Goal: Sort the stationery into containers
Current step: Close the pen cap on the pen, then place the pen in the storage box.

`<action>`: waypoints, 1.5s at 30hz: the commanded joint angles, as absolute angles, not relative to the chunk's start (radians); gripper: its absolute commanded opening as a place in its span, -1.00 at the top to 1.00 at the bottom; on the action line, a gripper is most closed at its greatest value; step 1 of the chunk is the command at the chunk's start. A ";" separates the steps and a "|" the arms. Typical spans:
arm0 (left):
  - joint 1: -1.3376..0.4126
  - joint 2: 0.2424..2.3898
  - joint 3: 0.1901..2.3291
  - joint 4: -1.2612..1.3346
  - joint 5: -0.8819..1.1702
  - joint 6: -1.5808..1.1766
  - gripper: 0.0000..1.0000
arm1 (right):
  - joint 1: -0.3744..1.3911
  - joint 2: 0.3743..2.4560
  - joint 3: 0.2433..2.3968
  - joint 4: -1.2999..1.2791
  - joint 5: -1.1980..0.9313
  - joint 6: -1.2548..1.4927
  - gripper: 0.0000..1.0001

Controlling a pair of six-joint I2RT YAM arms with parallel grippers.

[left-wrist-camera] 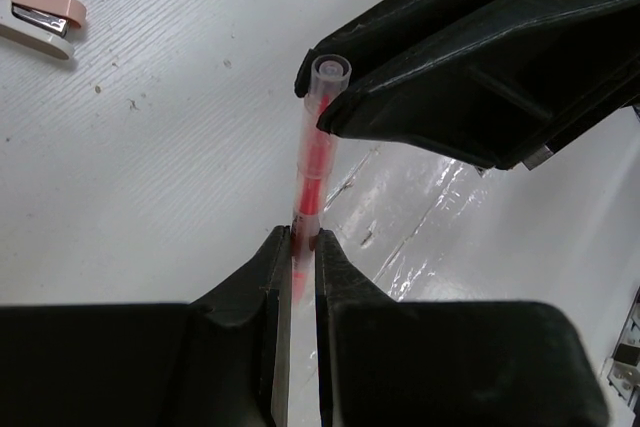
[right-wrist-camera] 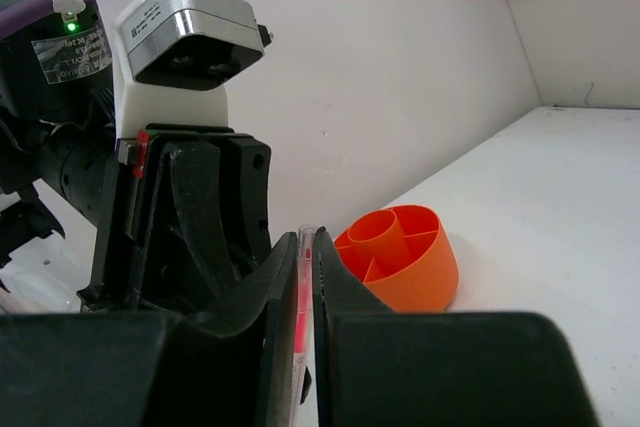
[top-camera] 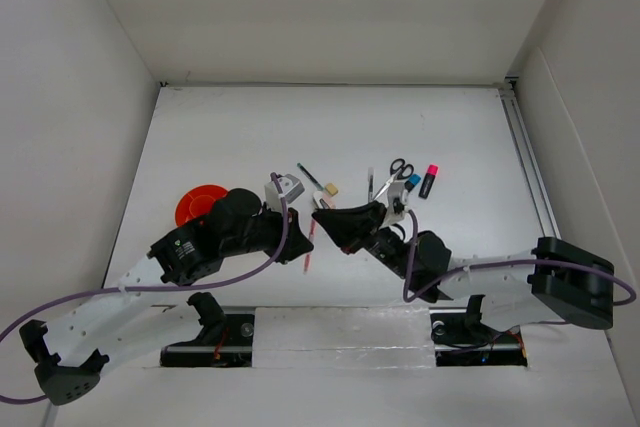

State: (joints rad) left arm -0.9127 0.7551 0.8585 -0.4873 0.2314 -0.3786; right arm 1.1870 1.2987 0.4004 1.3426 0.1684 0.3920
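Evidently this is a mid-air handover: the red pen is pinched by both claws at once. The left claw is closed on the red-tinted stretch of the barrel, fingers tight against it. The right claw is closed on the same pen nearer its clear end, which pokes out just past that claw's finger. The pen sits between the two claws and appears to be held off the worktop. The orange cup stands beyond the right claw's tips, on the left claw's outer side, so I judge the left arm is meant to carry the pen there.

To do this well, only one claw should let go, and only once the other's hold is sure. The right claw ought to open just enough to free the barrel, then back straight away without dragging or twisting the pen. The left claw then needs the pen near upright above a cup compartment before releasing.

Both arms reach forward and bend inward, so the claws meet nearly tip to tip. The other stationery lies beyond the right claw.
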 commanded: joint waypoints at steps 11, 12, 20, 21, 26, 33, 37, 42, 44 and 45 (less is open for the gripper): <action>-0.894 0.716 0.899 -0.215 0.189 -0.376 1.00 | 1.233 1.299 0.451 1.060 0.044 0.382 0.22; -0.894 0.716 0.899 -0.215 0.189 -0.376 1.00 | 1.233 1.289 0.451 1.060 0.054 0.382 0.19; -0.894 0.716 0.899 -0.224 0.161 -0.385 1.00 | 1.233 1.204 0.460 0.999 0.098 0.382 -0.20; -0.894 0.725 0.899 -0.224 0.137 -0.385 1.00 | 1.233 1.194 0.460 0.990 0.109 0.382 -0.31; -0.894 0.747 0.899 -0.244 0.080 -0.397 1.00 | 1.233 1.099 0.431 0.936 0.205 0.407 -0.65; -0.894 0.790 0.919 -0.264 -0.044 -0.416 1.00 | 1.233 0.876 0.399 0.786 0.275 0.394 -0.67; -0.894 0.811 0.946 -0.324 -0.265 -0.468 1.00 | 1.233 0.715 0.377 0.669 0.322 0.385 -0.67; -0.894 0.847 1.012 -0.464 -0.765 -0.628 1.00 | 1.233 0.545 0.354 0.537 0.345 0.385 -0.67; -0.894 0.883 1.054 -0.570 -0.921 -0.757 1.00 | 1.233 0.520 0.344 0.528 0.345 0.376 -0.67; -0.894 0.899 1.069 -0.671 -0.980 -0.812 1.00 | 1.233 0.506 0.344 0.528 0.336 0.376 -0.67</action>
